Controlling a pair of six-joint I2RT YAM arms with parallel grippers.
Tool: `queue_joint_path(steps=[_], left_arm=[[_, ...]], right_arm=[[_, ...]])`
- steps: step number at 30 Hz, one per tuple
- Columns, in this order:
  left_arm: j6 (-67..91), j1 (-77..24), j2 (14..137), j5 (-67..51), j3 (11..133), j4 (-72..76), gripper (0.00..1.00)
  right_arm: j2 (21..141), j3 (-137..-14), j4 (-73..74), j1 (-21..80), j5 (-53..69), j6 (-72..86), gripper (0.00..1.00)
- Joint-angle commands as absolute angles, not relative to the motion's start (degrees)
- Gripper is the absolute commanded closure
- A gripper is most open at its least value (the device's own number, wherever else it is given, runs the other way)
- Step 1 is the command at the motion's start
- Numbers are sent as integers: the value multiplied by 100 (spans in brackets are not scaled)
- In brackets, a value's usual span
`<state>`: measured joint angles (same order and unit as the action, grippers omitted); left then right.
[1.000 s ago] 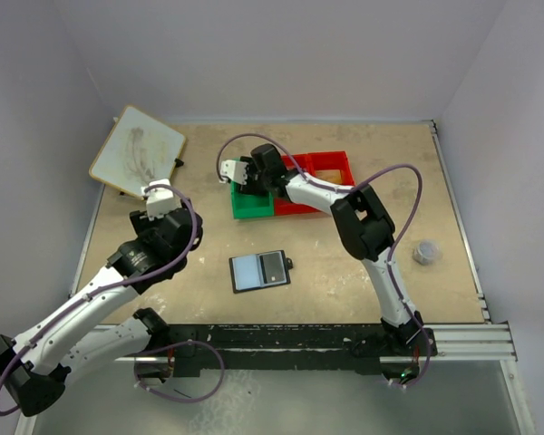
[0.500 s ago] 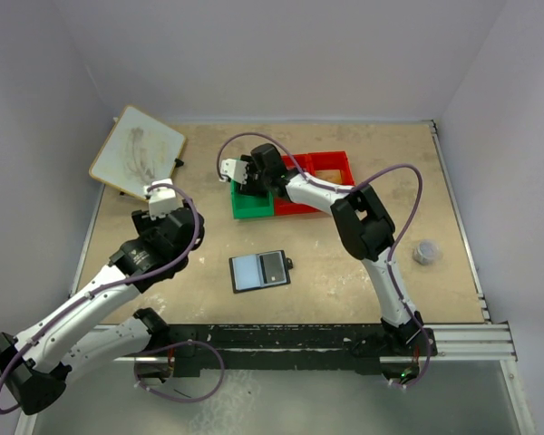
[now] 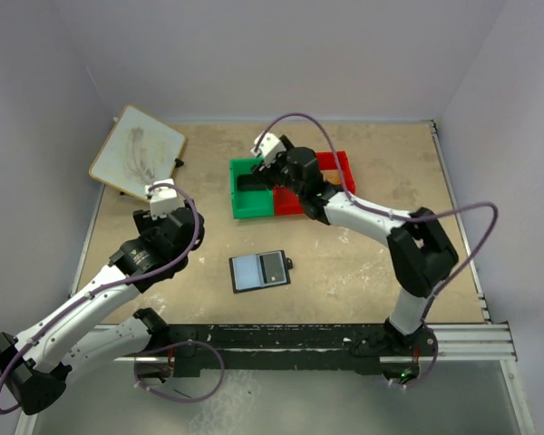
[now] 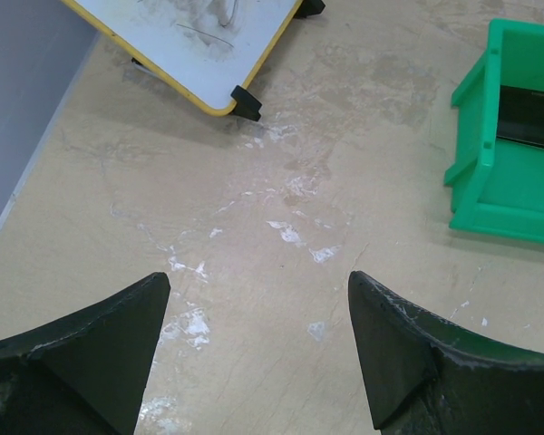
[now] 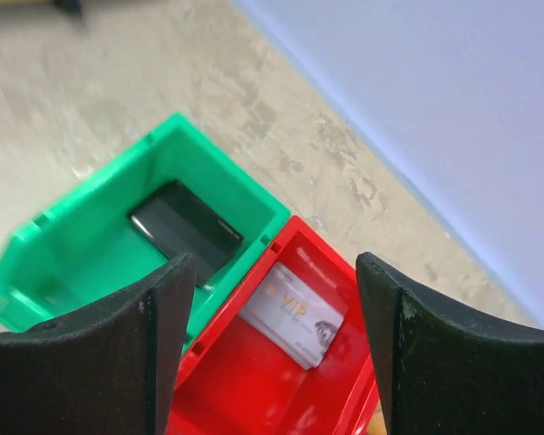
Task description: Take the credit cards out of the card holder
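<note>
The card holder [image 3: 251, 272] lies open on the table in front of the arms, pale inside, with a dark card [image 3: 274, 266] on its right half. A black credit card [image 5: 186, 227] lies flat in the green bin [image 5: 91, 263]. A silver card marked VIP [image 5: 295, 313] lies in the red bin [image 5: 254, 390]. My right gripper [image 5: 274, 263] hangs open and empty above the wall where the two bins meet, over the bins [image 3: 288, 177] in the top view. My left gripper [image 4: 256, 281] is open over bare table, left of the green bin [image 4: 517, 172].
A yellow-edged whiteboard [image 3: 136, 149] rests at the back left, its near corner [image 4: 208, 54] ahead of my left gripper. A small grey object [image 3: 426, 252] sits at the right. The bins [image 3: 290, 210] stand side by side behind the card holder.
My right arm has swung its elbow out to the right. Its gripper has risen from the green bin toward the red one and opened wider. The left arm has stayed put.
</note>
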<state>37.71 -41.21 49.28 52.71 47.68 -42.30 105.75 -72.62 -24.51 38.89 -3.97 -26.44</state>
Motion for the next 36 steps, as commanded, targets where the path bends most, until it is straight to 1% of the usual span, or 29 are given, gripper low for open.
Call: queue_joint_path(steps=[1, 2, 4, 5, 7, 9, 11, 14, 17, 21, 24, 27, 33, 36], left_arm=[[3538, -4078, 4915, 4991, 4932, -4004, 22], [3506, -4076, 4946, 4885, 4929, -3980, 22], [3404, -4078, 5032, 4532, 4905, -3880, 22], [3320, -4078, 5073, 4139, 4851, -3710, 22], [3275, -4078, 5242, 3581, 4742, -3489, 22], [3377, -4070, 5472, 3292, 4785, -3394, 22], [3622, -4069, 5737, 3245, 4812, -3271, 22], [3857, -4069, 6112, 2880, 4713, -2717, 22], [3804, -4069, 6629, 2237, 4750, -2223, 22], [3570, -4068, 7404, 1578, 4871, -2000, 26], [3609, -4069, 8023, 1443, 4645, -1531, 27], [3574, -4069, 8461, 1341, 4675, -1413, 30], [3507, -4069, 8671, 1317, 4567, -1279, 30], [3516, -4069, 8688, 1130, 4423, -1239, 30]], right_arm=[[9575, -6736, -2582, 3876, -1634, 501, 25], [9396, -6705, -1929, 3876, -1738, 1209, 23], [8906, -6196, -1567, 3886, -1764, 2156, 20], [8582, -5508, -1862, 3893, -1431, 2579, 20], [7792, -4348, -2723, 3894, -312, 3330, 25], [7307, -3539, -3090, 3922, 165, 4116, 29], [6989, -3081, -3086, 4086, 358, 4562, 30], [6704, -2787, -2632, 4744, -19, 5085, 30], [6627, -2494, -2545, 5397, -83, 5710, 34], [6621, -1955, -2900, 5889, -220, 6357, 35], [7042, -1777, -3229, 5901, -143, 6405, 35], [7345, -1767, -3411, 5903, -20, 6383, 37], [7819, -1828, -3641, 5889, 35, 6622, 37], [8051, -1982, -3411, 5880, -91, 6731, 36]])
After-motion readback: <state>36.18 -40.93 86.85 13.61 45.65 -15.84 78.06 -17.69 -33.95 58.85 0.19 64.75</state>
